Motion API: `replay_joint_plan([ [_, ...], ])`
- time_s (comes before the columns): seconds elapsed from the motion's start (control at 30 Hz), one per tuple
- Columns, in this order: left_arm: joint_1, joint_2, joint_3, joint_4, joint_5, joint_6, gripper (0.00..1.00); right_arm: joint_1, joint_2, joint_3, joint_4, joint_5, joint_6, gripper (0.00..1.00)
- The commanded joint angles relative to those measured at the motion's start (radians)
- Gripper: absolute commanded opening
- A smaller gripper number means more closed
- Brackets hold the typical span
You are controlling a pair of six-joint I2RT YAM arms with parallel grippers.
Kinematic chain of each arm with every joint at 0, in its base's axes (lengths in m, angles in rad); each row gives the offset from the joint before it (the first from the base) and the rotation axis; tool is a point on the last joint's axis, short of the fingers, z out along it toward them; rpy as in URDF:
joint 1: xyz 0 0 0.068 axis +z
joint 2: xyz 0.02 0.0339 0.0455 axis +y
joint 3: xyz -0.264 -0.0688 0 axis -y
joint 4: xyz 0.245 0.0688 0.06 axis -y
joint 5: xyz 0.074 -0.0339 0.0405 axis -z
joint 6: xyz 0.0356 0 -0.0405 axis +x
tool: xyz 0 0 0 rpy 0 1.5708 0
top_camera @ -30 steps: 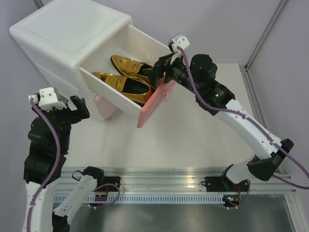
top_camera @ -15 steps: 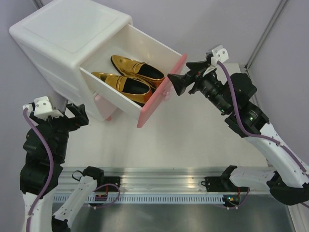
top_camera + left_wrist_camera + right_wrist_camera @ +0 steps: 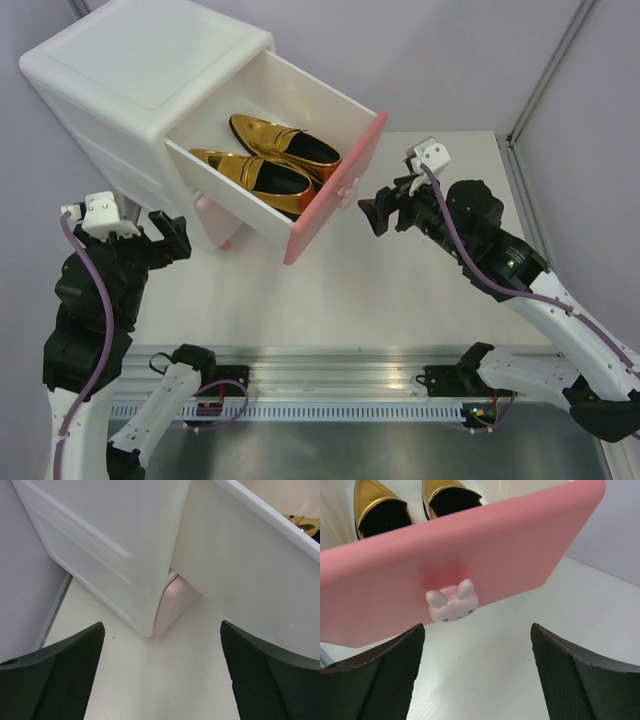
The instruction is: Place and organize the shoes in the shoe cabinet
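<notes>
1. Nearest, at about 8 o'clock in the overhead view, the left gripper (image 3: 170, 238) hovers beside the cabinet's lower corner. Its fingers are spread wide and hold nothing.
2. At 3 o'clock, the right gripper (image 3: 378, 208) hovers above the table (image 3: 400, 290), fingers likewise parted and empty. Its wrist camera looks straight at the bunny knob (image 3: 452, 601), close but not touching.
3. That knob sits on the pink front (image 3: 335, 190) of the upper drawer, which stands open, slanting toward 5 o'clock.
4. Inside lie two gold shoes (image 3: 262, 160), side by side, heels toward the front.
5. Beneath, the lower drawer (image 3: 172, 602) appears shut (the green pair is out of view, so its place cannot be told).
6. Farthest, at 11 o'clock, sits the white shoe cabinet (image 3: 130, 70).
7. The gold pair looks stowed, so closing the drawer seems the step in hand. That calls for a square push by the right gripper toward 10 o'clock, gentle enough that the cabinet does not slide.
</notes>
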State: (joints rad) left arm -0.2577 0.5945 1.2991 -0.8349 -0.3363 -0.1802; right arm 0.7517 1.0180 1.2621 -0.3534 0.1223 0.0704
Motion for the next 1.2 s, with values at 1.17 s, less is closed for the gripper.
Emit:
replay_joint_plan([
  [1.17, -0.005, -0.007, 0.039, -0.086, 0.054, -0.099, 1.0, -0.147, 0.206, -0.02, 0.175, -0.493, -0.146, 0.9],
])
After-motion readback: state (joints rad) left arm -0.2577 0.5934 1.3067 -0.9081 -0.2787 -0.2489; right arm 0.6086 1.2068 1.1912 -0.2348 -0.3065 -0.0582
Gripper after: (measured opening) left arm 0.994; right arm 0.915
